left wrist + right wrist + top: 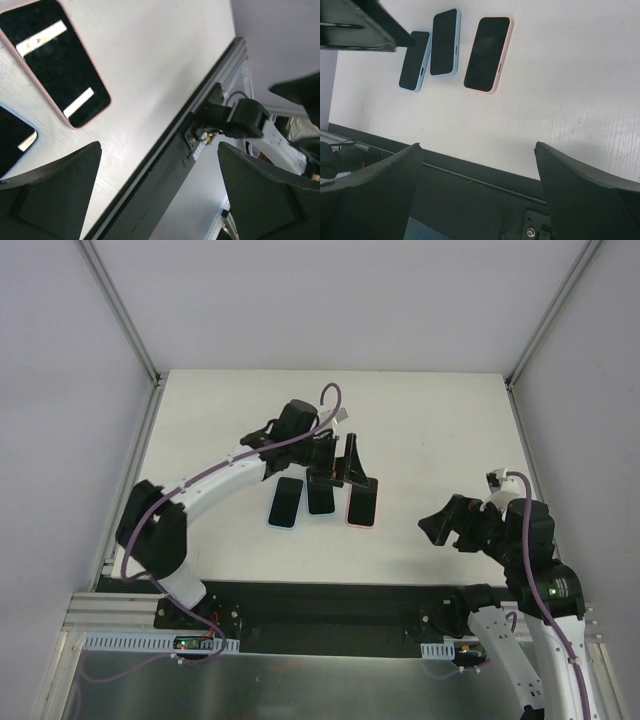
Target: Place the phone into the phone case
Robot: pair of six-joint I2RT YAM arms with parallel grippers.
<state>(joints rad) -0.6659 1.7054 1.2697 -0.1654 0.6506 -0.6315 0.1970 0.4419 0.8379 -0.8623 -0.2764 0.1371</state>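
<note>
Top external view: three phones lie side by side on the table [430,430], with the left gripper [340,472] over them and the right gripper [450,525] well apart to the right.
Phone [362,502]: flat, screen up, at the right end of the row. It appears to sit inside the pink case [479,90], whose rim shows around the screen.
Left gripper: fingers spread wide with nothing between them, poised well above the far end of the phone.
Right gripper: equally wide open and empty, hovering near the front edge.
Neighbours: the middle phone [320,497] lies just beside the pink case, and the left phone [285,503] is next to that. Both are blue-edged.
Step in hand: probably clearing away from a seated phone. Whether every corner has snapped in cannot be told.
Doing it well: lift straight up with the fingers kept wide. If a corner stands proud, press it down flat and do not push sideways.
Risk: a low fingertip could drag the case into the middle phone.
</note>
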